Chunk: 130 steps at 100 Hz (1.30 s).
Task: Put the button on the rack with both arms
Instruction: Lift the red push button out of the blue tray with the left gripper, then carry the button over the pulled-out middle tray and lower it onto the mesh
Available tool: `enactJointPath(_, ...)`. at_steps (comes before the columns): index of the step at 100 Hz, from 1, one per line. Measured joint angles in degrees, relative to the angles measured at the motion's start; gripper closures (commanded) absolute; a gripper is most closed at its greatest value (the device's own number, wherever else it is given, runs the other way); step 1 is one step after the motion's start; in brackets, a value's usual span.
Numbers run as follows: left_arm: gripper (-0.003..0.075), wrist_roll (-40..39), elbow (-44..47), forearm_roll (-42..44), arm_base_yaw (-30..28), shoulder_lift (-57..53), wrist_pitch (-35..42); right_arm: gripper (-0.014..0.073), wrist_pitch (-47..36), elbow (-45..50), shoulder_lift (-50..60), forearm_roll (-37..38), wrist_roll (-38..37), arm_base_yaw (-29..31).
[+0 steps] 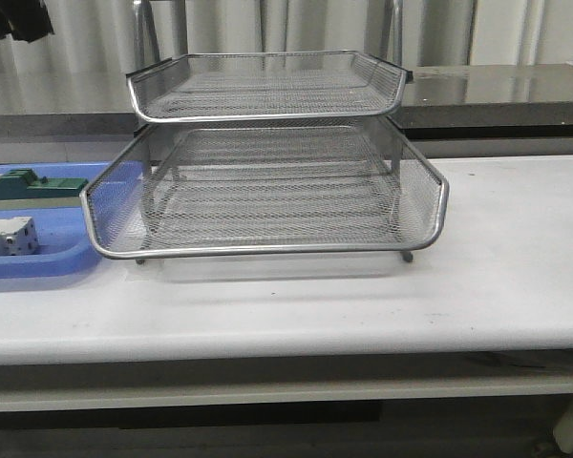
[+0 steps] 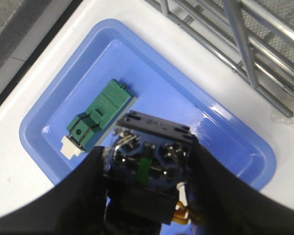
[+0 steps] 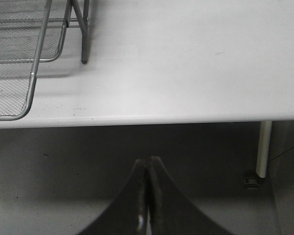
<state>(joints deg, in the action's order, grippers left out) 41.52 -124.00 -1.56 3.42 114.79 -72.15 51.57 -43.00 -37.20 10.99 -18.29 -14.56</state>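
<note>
In the left wrist view my left gripper is shut on the button, held above the blue tray. Only the button's black body, blue rear block with metal terminals and a bit of yellow show; its red head is hidden. The silver wire-mesh rack stands mid-table with its lower tray slid forward. Its frame also shows in the left wrist view and the right wrist view. My right gripper is shut and empty, in front of and above the table's front edge. Only the left gripper shows in the front view.
A flat blue plastic tray lies left of the rack, seen from above in the left wrist view. It holds a green block and a white block. A table leg stands at the right.
</note>
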Motion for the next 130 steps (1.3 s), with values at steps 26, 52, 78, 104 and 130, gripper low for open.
enactJointPath(26, 0.0716, -0.1, 13.6, -5.2, 0.0, -12.0, -0.1, 0.0662, 0.0, 0.0, 0.0, 0.0, 0.0, 0.0)
enactJointPath(52, 0.0716, -0.2, 19.7, -6.9, 5.9, -17.2, -0.1, 0.0662, 0.0, 0.0, 0.0, 0.0, 0.0, 0.0)
enactJointPath(78, 0.0716, -0.2, 20.3, -7.9, 17.1, -17.0, -0.1, 0.0662, 0.0, 0.0, 0.0, 0.0, 0.0, 0.0)
enactJointPath(104, 0.0716, -0.2, 20.3, -8.4, 25.9, -11.5, 0.1, 0.0662, 0.0, 0.0, 0.0, 0.0, 0.0, 0.0)
enactJointPath(130, 0.0716, -0.3, 20.3, -8.4, 30.3, -4.6, 1.6, 0.0662, 0.0, 0.0, 0.0, 0.0, 0.0, 0.0)
